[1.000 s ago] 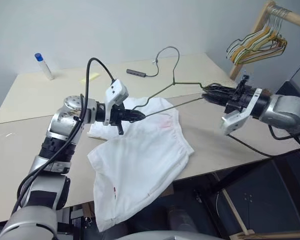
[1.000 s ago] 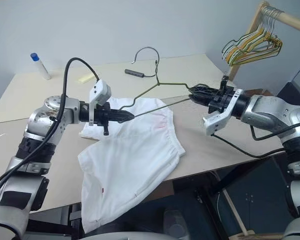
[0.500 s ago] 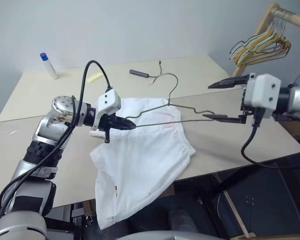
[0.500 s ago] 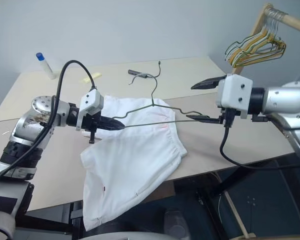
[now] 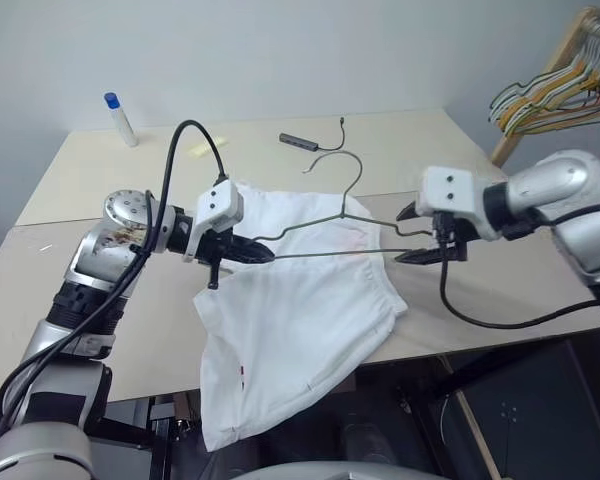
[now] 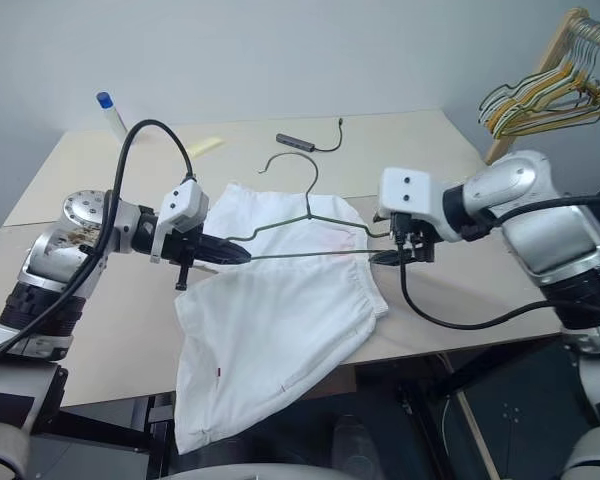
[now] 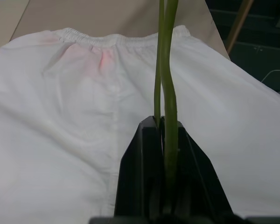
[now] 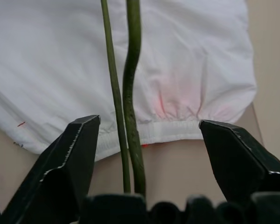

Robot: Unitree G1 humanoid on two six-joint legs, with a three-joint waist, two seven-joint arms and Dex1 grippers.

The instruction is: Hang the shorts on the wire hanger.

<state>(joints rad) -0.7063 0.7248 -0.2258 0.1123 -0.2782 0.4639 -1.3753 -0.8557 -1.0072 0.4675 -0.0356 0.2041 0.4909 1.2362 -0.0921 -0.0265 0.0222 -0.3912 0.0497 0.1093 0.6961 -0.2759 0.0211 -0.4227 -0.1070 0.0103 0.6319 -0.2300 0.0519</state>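
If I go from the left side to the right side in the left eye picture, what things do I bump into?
Bottle with a blue cap → left gripper, shut on the wire hanger → right gripper, jaws open → bunch of coloured hangers.

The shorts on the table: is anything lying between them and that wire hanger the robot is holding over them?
Nothing visible lies between them. The wire hanger hangs just above the shorts, pinched at one end by the left gripper, its other end between the open fingers of the right gripper. Only air separates wire and fabric.
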